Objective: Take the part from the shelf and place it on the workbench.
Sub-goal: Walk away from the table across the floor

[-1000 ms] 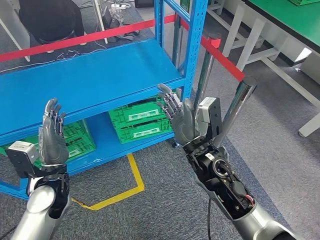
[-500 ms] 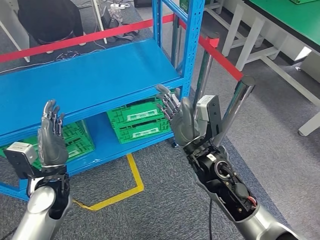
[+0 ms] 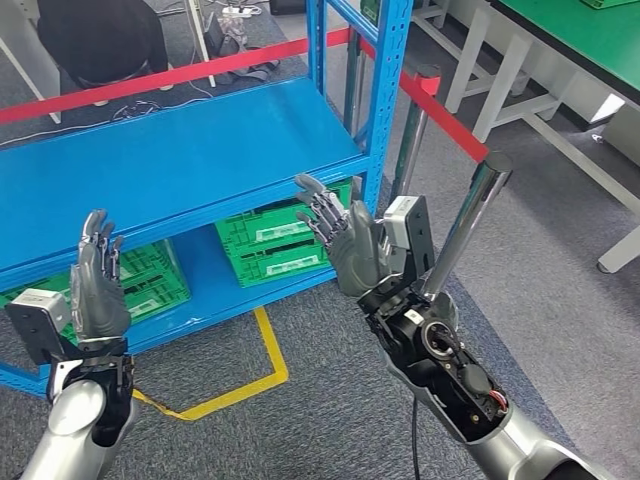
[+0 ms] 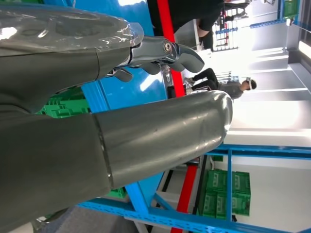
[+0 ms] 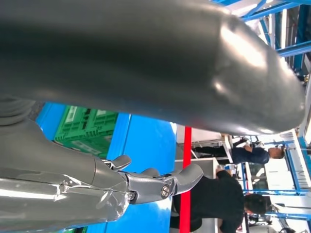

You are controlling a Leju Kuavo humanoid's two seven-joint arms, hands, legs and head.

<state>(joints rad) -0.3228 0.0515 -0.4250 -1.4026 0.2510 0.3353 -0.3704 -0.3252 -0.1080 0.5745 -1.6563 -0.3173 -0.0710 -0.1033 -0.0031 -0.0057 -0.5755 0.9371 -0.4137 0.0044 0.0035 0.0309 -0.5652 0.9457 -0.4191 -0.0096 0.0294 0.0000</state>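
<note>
My left hand [image 3: 96, 290] is raised in front of the blue shelf [image 3: 173, 150], fingers apart, holding nothing. My right hand [image 3: 343, 235] is raised near the shelf's right post, fingers spread and empty. Flat green crates [image 3: 275, 240] lie on the lower shelf board between the hands, and another green crate [image 3: 147, 275] lies beside the left hand. The upper shelf board is bare blue. In the left wrist view the left hand's fingers [image 4: 165, 51] and thumb stand apart. In the right wrist view the right hand's fingers [image 5: 161, 187] stand apart from the thumb. The green-topped workbench [image 3: 589, 45] stands at the far right.
A red barrier tape [image 3: 445, 110] runs behind the shelf to a silver post [image 3: 472, 215] close to my right arm. A yellow floor marking [image 3: 249, 385] lies on the grey carpet below the shelf. A person in black [image 3: 98, 35] is behind the shelf at the far left.
My right hand has moved left toward the middle of the shelf front. My left hand has dropped slightly. Both stay empty.
</note>
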